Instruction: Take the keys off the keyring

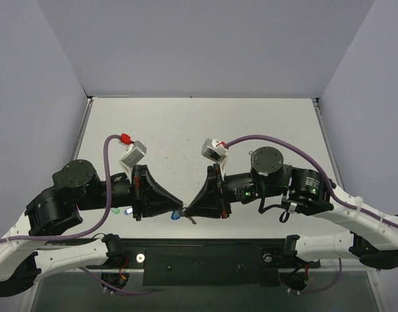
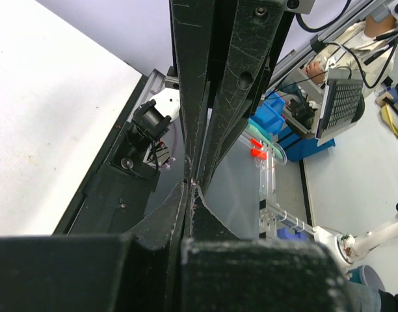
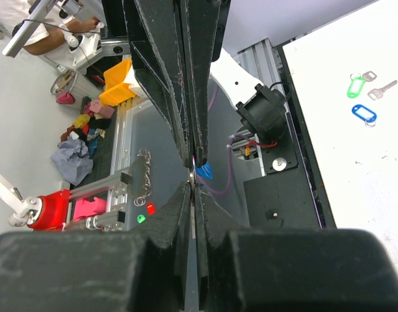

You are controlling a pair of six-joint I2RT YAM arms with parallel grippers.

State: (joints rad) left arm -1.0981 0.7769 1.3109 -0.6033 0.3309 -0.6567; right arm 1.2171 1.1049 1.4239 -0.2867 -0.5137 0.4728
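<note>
tips touching: left gripper [image 2: 190, 188] and right gripper [image 3: 193, 185] both clenched; blue key [image 3: 203, 171] at the junction (can't tell which pinches it).

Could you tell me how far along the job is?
A green tag, a blue tag and a bare key lie apart on the table, apparently off. In hand: the left gripper and right gripper are shut tip to tip, with a blue-capped key at their tips. Left: freeing it; the ring is too small to make out.
</note>
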